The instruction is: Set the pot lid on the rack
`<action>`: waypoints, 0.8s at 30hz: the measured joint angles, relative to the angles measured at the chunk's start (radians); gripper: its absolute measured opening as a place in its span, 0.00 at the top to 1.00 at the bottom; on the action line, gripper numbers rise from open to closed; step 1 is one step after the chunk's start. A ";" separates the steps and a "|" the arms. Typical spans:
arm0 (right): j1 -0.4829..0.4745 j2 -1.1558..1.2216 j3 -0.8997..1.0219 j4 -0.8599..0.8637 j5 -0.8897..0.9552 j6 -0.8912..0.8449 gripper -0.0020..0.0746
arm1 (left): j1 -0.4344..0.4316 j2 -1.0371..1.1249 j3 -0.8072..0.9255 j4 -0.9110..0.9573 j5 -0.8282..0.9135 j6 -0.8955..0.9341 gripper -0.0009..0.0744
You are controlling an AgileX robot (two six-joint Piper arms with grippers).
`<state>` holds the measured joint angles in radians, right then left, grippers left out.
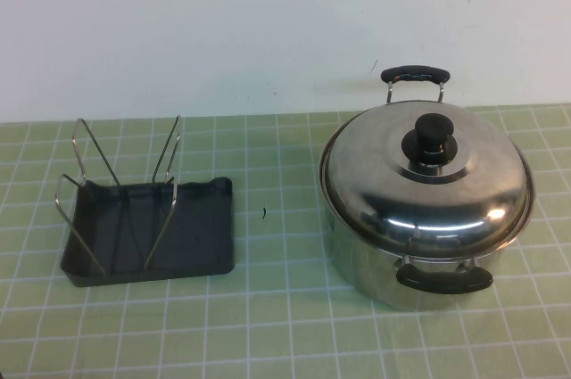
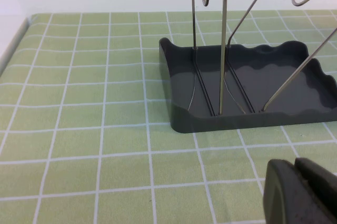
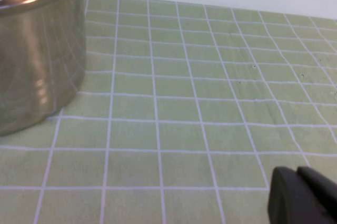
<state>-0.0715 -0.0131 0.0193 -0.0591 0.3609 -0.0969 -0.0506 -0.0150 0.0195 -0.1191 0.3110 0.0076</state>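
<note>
The pot lid (image 1: 426,181) sits on the steel pot (image 1: 426,259), shiny dome up, black knob (image 1: 434,135) at its centre, over on the right half of the green checked table (image 1: 285,308), close to the far edge. The pot's two black handles show plainly from above: one handle (image 1: 416,74) at the back against the white wall (image 1: 223,22), the other handle (image 1: 444,278) at the front. Across on the left half stands the rack (image 1: 147,218), well apart from the pot, its dark grey tray flat on the cloth and its silver wire loops (image 1: 125,169) rising in a V, with nothing resting in them. Neither arm shows in the high view. In the left wrist view the left gripper (image 2: 303,192) is only a dark corner near the rack's tray (image 2: 247,103), hanging just above the cloth, and it is clenched shut. In the right wrist view the right gripper (image 3: 303,197) is likewise a dark sliver low over the cloth, with the pot's steel wall (image 3: 37,60) off to one side; it too is clenched shut. Nothing is in either gripper that can be seen.
</note>
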 joint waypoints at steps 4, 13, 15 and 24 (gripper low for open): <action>0.000 0.000 0.000 0.000 0.000 0.000 0.98 | 0.000 0.000 0.000 0.000 0.000 0.000 0.99; 0.000 0.000 0.000 0.000 0.000 0.000 0.98 | 0.000 0.000 0.000 0.000 0.000 0.000 0.99; 0.000 0.000 0.000 0.000 0.000 0.000 0.98 | 0.000 0.000 0.000 0.000 0.000 0.000 0.99; 0.000 0.000 0.000 -0.088 -0.002 0.000 0.98 | 0.000 0.000 0.000 0.000 0.000 0.000 0.99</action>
<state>-0.0715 -0.0131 0.0193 -0.1469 0.3591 -0.0969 -0.0506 -0.0150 0.0195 -0.1191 0.3110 0.0076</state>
